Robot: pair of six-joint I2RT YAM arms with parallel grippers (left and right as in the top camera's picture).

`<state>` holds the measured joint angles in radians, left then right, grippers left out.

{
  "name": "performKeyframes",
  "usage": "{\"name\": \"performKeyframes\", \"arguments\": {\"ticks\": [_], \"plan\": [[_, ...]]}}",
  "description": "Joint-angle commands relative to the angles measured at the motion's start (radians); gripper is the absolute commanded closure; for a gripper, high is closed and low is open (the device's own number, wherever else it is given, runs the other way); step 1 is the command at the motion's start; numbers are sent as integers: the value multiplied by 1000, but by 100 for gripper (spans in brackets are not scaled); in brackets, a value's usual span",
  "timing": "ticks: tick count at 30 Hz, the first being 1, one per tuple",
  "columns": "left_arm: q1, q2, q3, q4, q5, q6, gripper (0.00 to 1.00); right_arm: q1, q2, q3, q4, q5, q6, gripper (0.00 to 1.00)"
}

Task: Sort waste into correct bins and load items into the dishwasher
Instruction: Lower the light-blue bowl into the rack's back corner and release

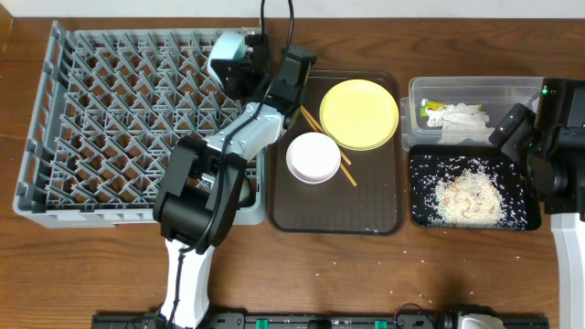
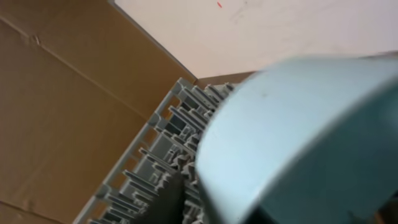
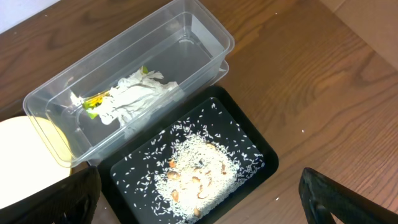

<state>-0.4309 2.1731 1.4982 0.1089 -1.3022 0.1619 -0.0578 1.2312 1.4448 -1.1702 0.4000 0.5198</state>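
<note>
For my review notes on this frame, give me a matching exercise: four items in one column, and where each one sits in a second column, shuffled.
Items
1. light blue bowl
2. yellow plate
3. crumpled white paper
4. rice scraps

Places
A. on the brown tray
B. in the black tray
C. over the grey dish rack
D. in the clear tub

Pairs: 1-C, 2-A, 3-D, 4-B
</note>
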Motion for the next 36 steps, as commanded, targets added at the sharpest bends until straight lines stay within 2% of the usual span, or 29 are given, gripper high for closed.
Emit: {"name": "performKeyframes", "arguments": {"ticks": [1,5,8,13,19,22,25,30,32,36], "plan": [[-17,5,-7,0,-9,-2,68,-3,-1,4,-1,10,18,1],[-20,4,-7,-21,89,-2,50,-3,-1,4,-1,10,18,1],[-20,5,-7,-42,146,-10,42,-3,-1,4,-1,10,18,1],[-26,4,-7,-46,211,-17,31,-3,-1,4,-1,10,18,1],[-57,-39,-7,-45,224,-17,22,-3,0,4,-1,10,18,1],[-79,-142,-6,-118,354,-35,18,-3,-1,4,-1,10,18,1],[-88,-267,-6,-297,552,-147,18,-3,0,4,-1,10,18,1],[-87,-459,-6,-629,1008,-320,18,-3,-1,4,-1,10,18,1],[-92,-501,-6,-743,1159,-447,19,-3,-1,4,-1,10,18,1],[-125,-497,-8,-911,1262,-724,19,-3,-1,4,-1,10,18,1]]}}
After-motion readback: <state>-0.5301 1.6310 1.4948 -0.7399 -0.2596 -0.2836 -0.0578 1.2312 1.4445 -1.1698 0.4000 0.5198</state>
